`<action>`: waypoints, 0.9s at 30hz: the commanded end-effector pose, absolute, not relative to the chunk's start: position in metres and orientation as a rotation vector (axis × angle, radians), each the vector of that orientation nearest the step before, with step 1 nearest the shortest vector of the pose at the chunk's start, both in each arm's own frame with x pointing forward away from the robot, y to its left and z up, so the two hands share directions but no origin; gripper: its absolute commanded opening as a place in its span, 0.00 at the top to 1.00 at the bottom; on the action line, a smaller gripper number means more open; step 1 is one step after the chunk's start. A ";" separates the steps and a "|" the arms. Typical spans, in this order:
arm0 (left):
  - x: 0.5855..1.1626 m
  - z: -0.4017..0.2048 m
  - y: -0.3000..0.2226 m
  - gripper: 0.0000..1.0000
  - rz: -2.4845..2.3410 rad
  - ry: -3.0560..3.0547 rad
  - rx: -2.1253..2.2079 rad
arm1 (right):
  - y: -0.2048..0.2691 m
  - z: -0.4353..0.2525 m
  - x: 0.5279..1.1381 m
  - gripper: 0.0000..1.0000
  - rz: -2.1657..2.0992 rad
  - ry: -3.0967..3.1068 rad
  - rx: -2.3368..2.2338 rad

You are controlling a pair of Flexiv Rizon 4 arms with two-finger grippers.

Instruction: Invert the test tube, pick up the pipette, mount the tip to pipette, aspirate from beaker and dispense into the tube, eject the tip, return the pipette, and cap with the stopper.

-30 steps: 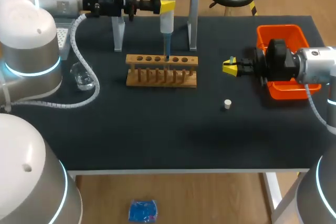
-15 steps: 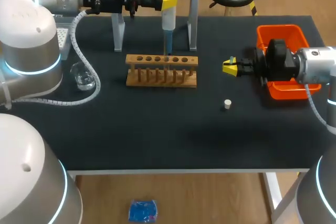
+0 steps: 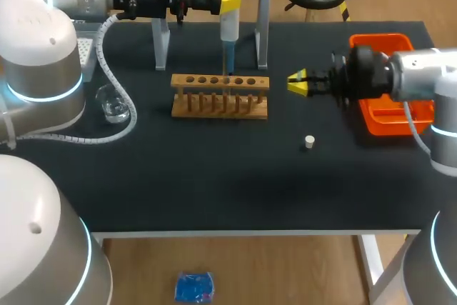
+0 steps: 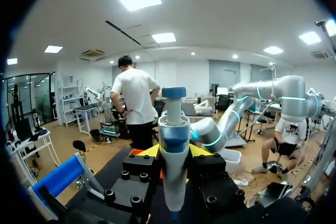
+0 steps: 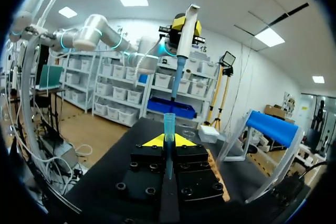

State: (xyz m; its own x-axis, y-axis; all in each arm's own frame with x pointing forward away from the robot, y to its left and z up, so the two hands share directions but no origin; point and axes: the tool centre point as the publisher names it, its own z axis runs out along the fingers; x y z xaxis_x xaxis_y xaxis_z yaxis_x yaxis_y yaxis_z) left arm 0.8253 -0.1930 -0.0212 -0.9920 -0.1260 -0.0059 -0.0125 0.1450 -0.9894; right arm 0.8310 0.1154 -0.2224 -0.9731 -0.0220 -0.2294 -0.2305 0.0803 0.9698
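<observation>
My left gripper point(image 3: 228, 3) point(image 4: 173, 151) is shut on the white pipette point(image 3: 228, 30) point(image 4: 174, 129), held upright at the back of the table. Its blue tip point(image 3: 227, 58) hangs just above the wooden tube rack point(image 3: 220, 96). To the right of the rack, my right gripper point(image 3: 300, 83) point(image 5: 169, 141) is shut on a clear bluish test tube point(image 5: 169, 121), which stands upright between its yellow fingers. In the right wrist view the pipette point(image 5: 184, 40) is ahead of the tube and higher. A small white stopper point(image 3: 309, 142) lies on the table in front of my right gripper.
A glass beaker point(image 3: 112, 103) stands at the left. The pipette stand point(image 3: 262, 33) with its blue top bar rises behind the rack. An orange bin point(image 3: 385, 44) sits at the right edge, partly behind my right arm. A tip box point(image 3: 86, 51) is at the far left.
My right gripper has moved left with the tube, closer to the rack. My left gripper lifted the pipette a little a second ago and has kept still since.
</observation>
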 end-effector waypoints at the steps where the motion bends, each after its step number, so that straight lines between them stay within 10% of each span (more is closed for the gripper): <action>1: 0.826 -0.021 -0.193 1.00 -1.993 2.314 -0.138 | 0.142 -0.228 0.850 1.00 1.968 2.199 -0.298; 27: 0.826 -0.021 -0.193 1.00 -1.993 2.314 -0.138 | 0.220 -0.240 0.864 1.00 1.912 2.258 -0.449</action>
